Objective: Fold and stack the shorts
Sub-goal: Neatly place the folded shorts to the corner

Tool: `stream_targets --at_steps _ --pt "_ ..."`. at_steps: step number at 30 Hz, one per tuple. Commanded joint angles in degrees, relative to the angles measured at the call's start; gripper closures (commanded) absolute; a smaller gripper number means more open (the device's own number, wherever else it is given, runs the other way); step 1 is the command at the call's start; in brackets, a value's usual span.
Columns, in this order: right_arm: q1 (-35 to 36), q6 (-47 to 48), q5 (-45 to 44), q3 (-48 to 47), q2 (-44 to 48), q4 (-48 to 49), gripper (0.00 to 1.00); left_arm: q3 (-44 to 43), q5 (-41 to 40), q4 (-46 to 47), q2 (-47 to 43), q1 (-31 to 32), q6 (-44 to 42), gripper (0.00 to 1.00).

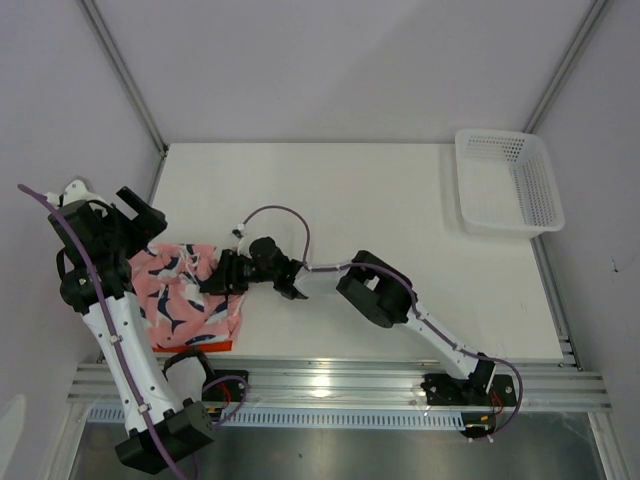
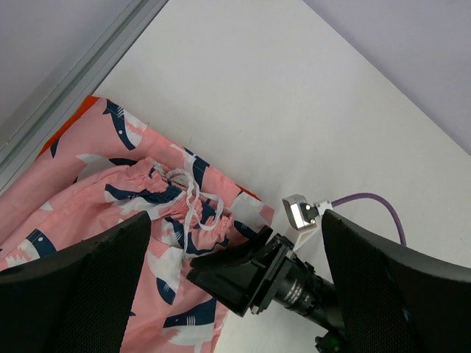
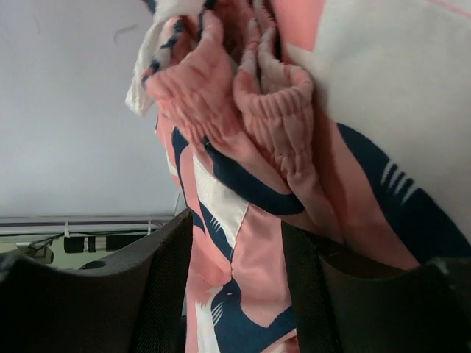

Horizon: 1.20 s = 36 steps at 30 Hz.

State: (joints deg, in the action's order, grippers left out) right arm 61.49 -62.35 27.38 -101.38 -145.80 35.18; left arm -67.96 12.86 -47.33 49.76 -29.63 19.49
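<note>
The right gripper (image 1: 226,272) is half-shut, opening at the bunched waistband edge of the soft pink fabric shorts (image 1: 180,295) printed with navy-and-white fish. The left gripper (image 2: 235,224) hangs over them, spread wide and empty. The pink pair lies on plain bright orange fabric shorts (image 1: 205,346) at the near left of the white table (image 1: 400,220).

A white worktop (image 1: 420,220) spreads beyond and to the right of the right claw (image 1: 224,272). Plain pale lilac-grey walls (image 1: 350,60) enclose it, with slanting aluminium struts (image 1: 122,72) at the far corners. Nearer than the claw, a ribbed metal rail (image 1: 350,385) catches glare from soft light.
</note>
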Motion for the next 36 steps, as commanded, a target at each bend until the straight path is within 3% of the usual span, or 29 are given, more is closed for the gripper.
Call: stream_targets --at_steps 1,5,8,11,14,20,22,23,26,28,30,31,36 --pt "-1.0 -0.7 -1.8 -3.0 0.2 1.4 0.46 -0.7 2.3 0.3 -1.0 0.1 0.3 0.01" --pt "-1.7 -1.1 1.8 -6.8 1.5 2.9 0.42 -1.6 3.0 0.1 -0.5 0.1 0.3 0.01" --pt "-2.0 0.6 6.4 -12.1 3.8 1.5 0.32 -2.9 3.6 0.0 -0.3 0.2 0.6 0.01" --pt "-2.6 2.7 7.9 -11.7 9.1 1.0 0.22 -4.4 3.4 -0.4 -0.1 0.1 0.1 0.01" --pt "-3.6 9.2 5.5 -4.4 18.8 -3.2 0.16 -4.0 5.6 -0.1 -1.0 0.1 -0.3 0.01" --pt "-6.6 24.7 -11.3 19.7 44.2 -17.8 0.11 4.9 14.3 7.2 -6.9 2.1 0.9 0.01" --pt "-8.3 28.7 -17.3 31.1 51.6 -19.8 0.08 5.7 8.8 6.7 -8.1 8.3 -0.1 0.01" --pt "-8.8 29.9 -20.4 34.7 59.3 -21.1 0.02 5.7 2.2 6.2 -8.1 10.9 -0.8 0.01" --pt "-8.8 36.2 -31.7 46.6 70.9 -26.2 0.01 7.5 -0.9 6.9 -7.5 17.7 0.7 0.01" --pt "-9.4 38.1 -36.7 50.6 81.4 -31.6 0.01 9.3 -2.0 9.9 -7.9 23.9 4.3 0.01" --pt "-10.4 38.1 -41.1 54.3 90.2 -35.5 0.00 11.2 -8.3 12.9 -8.8 29.4 7.8 0.01" --pt "-11.2 38.1 -42.0 55.1 92.9 -39.8 0.00 11.5 -10.3 13.9 -9.3 35.5 8.8 0.01" --pt "-11.4 38.1 -51.6 61.8 106.9 -47.6 0.01 16.2 -21.5 20.1 -9.2 52.7 12.5 0.01"
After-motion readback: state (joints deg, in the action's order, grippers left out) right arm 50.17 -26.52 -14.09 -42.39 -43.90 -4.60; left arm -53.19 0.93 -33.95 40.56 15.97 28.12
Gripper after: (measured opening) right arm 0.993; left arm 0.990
